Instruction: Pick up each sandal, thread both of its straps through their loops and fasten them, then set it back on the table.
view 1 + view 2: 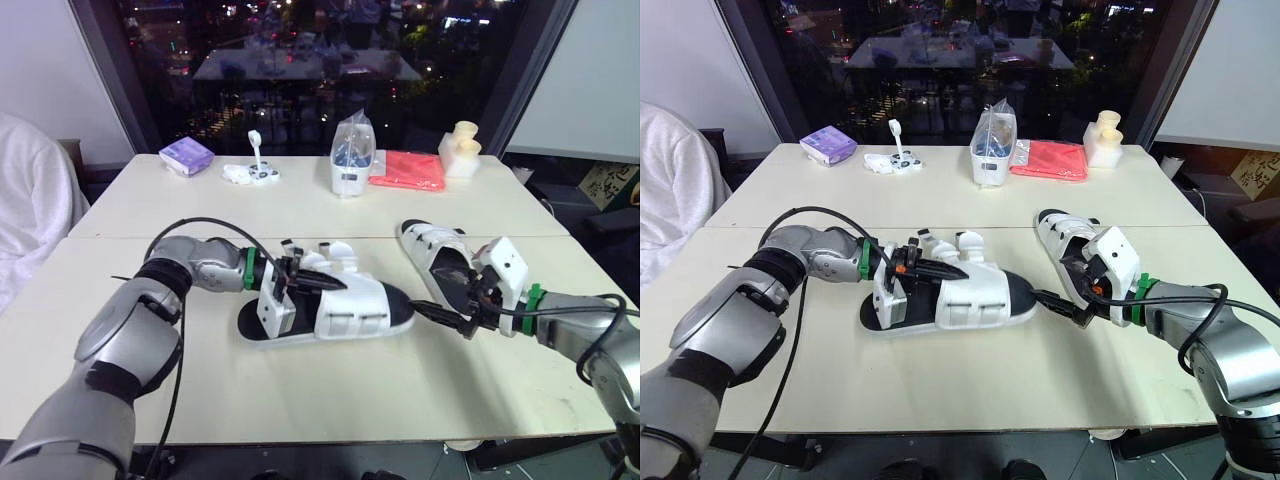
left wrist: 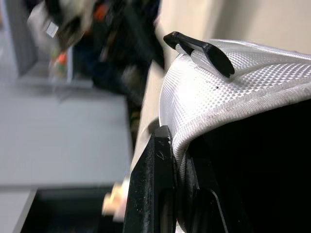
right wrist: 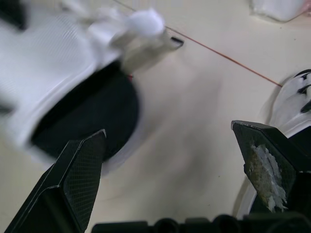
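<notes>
- Left gripper (image 1: 318, 282) clamps the white upper of the near sandal (image 1: 352, 312), which is held above the middle of the table (image 1: 300, 395).
- Right gripper (image 3: 167, 131) hangs wide open just off that sandal's toe.
- Second sandal (image 1: 432, 248) rests flat beside it, farther right.

Night fills a wide dark window (image 1: 300, 70), city lights scattered across the glass, its black frame (image 1: 110, 80) slanting between white walls (image 1: 40, 70). Below, a pale two-part bench (image 1: 320, 400) stands under even indoor light, a thin seam (image 1: 110, 238) marking where its halves meet.
</notes>
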Tool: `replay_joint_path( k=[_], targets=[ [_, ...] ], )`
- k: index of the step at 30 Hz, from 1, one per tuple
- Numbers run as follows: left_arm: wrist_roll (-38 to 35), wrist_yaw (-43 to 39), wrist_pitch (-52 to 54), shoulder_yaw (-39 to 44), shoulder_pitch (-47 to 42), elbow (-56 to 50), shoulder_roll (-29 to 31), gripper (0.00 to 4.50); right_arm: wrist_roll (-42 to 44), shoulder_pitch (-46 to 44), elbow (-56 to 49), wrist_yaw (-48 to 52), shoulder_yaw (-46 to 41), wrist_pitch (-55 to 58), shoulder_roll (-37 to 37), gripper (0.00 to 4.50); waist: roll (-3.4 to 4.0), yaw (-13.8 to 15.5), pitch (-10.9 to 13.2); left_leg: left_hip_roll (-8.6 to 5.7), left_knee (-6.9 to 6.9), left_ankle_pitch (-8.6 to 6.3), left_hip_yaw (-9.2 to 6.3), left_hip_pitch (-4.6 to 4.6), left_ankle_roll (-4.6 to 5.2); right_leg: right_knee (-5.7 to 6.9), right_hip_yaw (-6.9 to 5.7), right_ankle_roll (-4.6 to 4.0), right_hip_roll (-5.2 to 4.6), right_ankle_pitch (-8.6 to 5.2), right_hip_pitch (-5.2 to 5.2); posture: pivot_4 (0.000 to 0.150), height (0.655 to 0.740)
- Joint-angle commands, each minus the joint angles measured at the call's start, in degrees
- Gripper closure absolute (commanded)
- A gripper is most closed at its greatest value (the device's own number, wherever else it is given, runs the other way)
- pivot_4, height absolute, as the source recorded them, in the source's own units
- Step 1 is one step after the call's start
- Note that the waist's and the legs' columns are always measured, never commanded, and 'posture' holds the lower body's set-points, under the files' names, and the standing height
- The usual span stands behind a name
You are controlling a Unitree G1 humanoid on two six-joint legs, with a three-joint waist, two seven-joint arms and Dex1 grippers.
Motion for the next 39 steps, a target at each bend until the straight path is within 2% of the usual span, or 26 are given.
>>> replay_joint_path(
  k=[1,6,12,15,21,22,30,36,38,39],
  targets=[
    [0.97,1.35,-0.89,-1.63,1.26,-4.36,1.15,4.48,0.18,0.03,-2.15,-0.42,-2.02,-0.87,-0.52,0.00,0.00,-0.04,0.00,0.00,0.00,0.00,-0.01,0.00,0.00,0.01,0.00,0.00,0.00,0.00,0.00,0.150,0.7400],
    [6.52,3.14,-0.89,-2.02,3.51,-6.79,1.42,4.48,-0.37,0.01,-2.57,-1.79,-1.04,-0.92,0.38,0.00,0.00,-0.04,0.00,-0.01,0.01,0.00,0.00,0.00,0.00,0.03,0.00,0.01,0.01,0.00,0.00,0.150,0.7400],
    [16.89,8.96,-0.57,-1.93,5.82,-9.70,1.71,4.48,-0.21,-0.08,-3.16,-2.18,-0.14,-0.86,0.74,0.00,0.00,0.05,-0.01,0.00,0.05,0.00,-0.02,0.00,0.01,0.04,0.00,0.02,0.01,0.01,0.03,0.150,0.7400],
    [20.57,11.65,-0.72,-3.42,5.59,-9.47,2.15,3.52,-0.27,-0.19,-3.00,-1.89,0.33,-1.05,0.47,0.00,0.00,0.03,-0.03,-0.01,0.05,0.00,-0.02,0.01,0.01,0.05,0.00,0.02,0.01,0.01,0.03,0.150,0.7400],
    [23.83,15.11,-0.89,-6.06,4.52,-7.30,3.18,0.42,-0.74,-0.25,-2.80,-1.37,1.16,-1.61,0.24,0.00,-0.03,-0.02,-0.05,0.00,0.06,0.00,-0.02,0.04,0.01,0.07,0.00,0.03,0.02,0.01,0.05,0.150,0.7400],
    [23.84,15.38,-0.89,-6.32,4.29,-6.79,3.57,0.02,-0.69,-0.29,-2.79,-1.28,1.19,-1.66,0.25,0.00,-0.03,-0.04,-0.06,0.00,0.06,0.00,-0.02,0.05,0.01,0.08,0.00,0.03,0.02,0.01,0.06,0.150,0.7400],
    [18.79,18.23,-0.89,-10.66,1.38,-5.93,10.56,0.02,-0.55,-0.43,-1.75,1.39,1.72,-2.12,-0.62,0.00,-0.02,-0.23,-0.08,0.07,0.06,0.01,-0.01,0.17,-0.01,0.24,0.00,0.02,0.06,0.01,0.06,0.150,0.7400],
    [11.60,15.89,-0.89,-15.39,-2.55,-0.61,15.70,0.02,-1.65,-0.79,0.14,3.65,3.45,-4.28,-0.99,0.00,-0.02,-0.01,-0.08,0.05,0.12,0.01,-0.01,0.13,-0.01,0.24,0.00,0.02,0.04,0.01,0.06,0.150,0.7400],
    [5.86,11.20,-0.89,-16.54,-3.15,5.55,16.48,0.02,-2.53,-1.16,1.03,4.29,4.26,-5.43,-0.93,0.00,-0.03,-0.04,-0.08,0.04,0.21,0.00,-0.03,0.08,0.00,0.25,-0.01,0.03,0.04,0.01,0.06,0.150,0.7400],
    [2.37,4.43,-0.89,-12.17,-3.12,13.36,14.79,0.02,-2.86,-1.43,1.53,4.92,4.68,-6.04,-1.02,0.00,-0.03,-0.08,-0.08,0.03,0.26,-0.01,-0.01,0.07,0.03,0.26,-0.01,0.03,0.04,0.01,0.06,0.150,0.7400]
  ],
)
